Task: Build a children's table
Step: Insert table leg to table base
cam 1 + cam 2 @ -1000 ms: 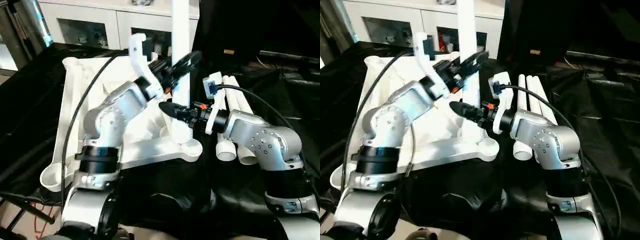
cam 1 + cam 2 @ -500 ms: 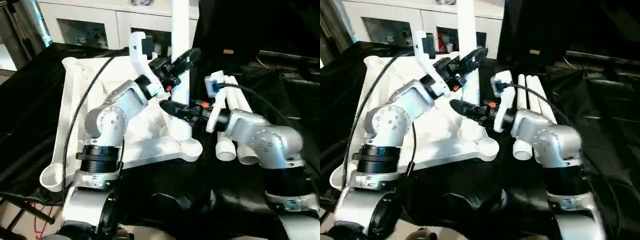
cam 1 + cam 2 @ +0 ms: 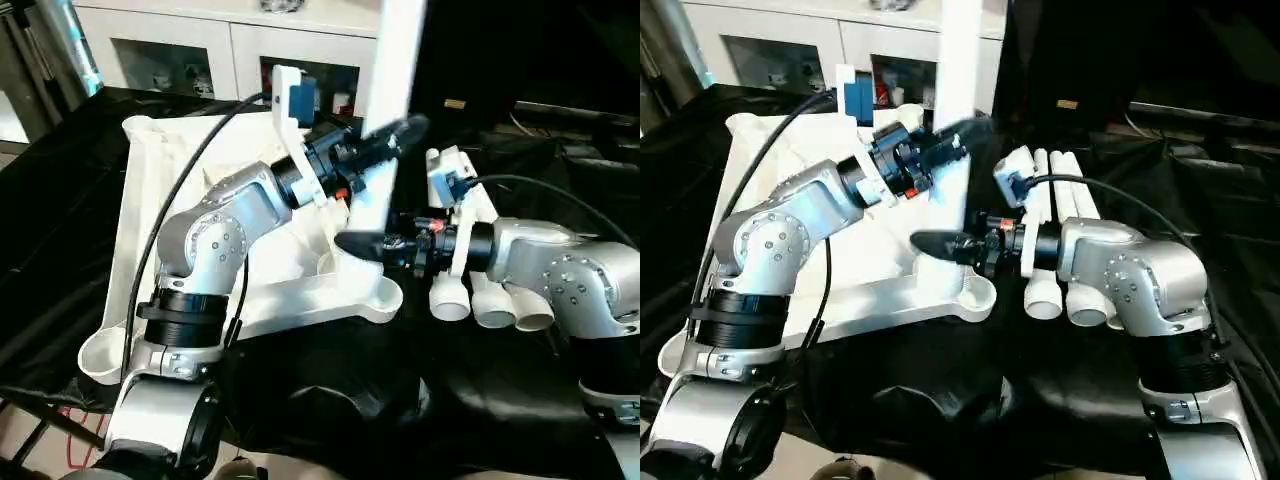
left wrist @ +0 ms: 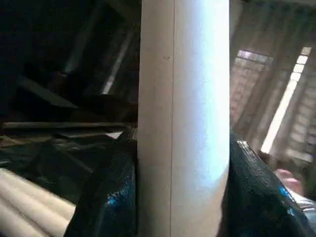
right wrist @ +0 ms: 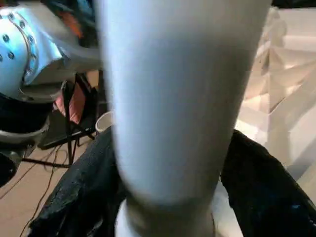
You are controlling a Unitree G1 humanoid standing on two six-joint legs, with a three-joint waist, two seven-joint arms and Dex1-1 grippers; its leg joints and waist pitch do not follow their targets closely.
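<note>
Looking down from the head camera, I see the black cloth (image 3: 560,170) covering the work surface, and on it the white tabletop (image 3: 150,220) lying underside up, ribs showing, a round corner socket (image 3: 100,355) at its near left corner and another at the near right. A white cabinet (image 3: 170,45) with glass doors stands behind the work area. One white tube leg (image 3: 393,55) stands in the near right socket, tilted a little rather than fully upright, with its upper end running out of the top of the picture. To the right of the tabletop, three spare legs (image 3: 478,300) lie side by side on the cloth, their open ends facing me. My left gripper (image 3: 385,140) reaches in from the left and has the standing leg partway up; in the left wrist view its two black fingers (image 4: 106,197) press against either side of the tube, so I note it as closed on the leg. My right gripper (image 3: 940,243) comes in level from the right, low on the same leg just above the socket; in the right wrist view its fingers (image 5: 261,187) flank the tube, but I cannot tell whether they are gripping it or standing slightly off it.
</note>
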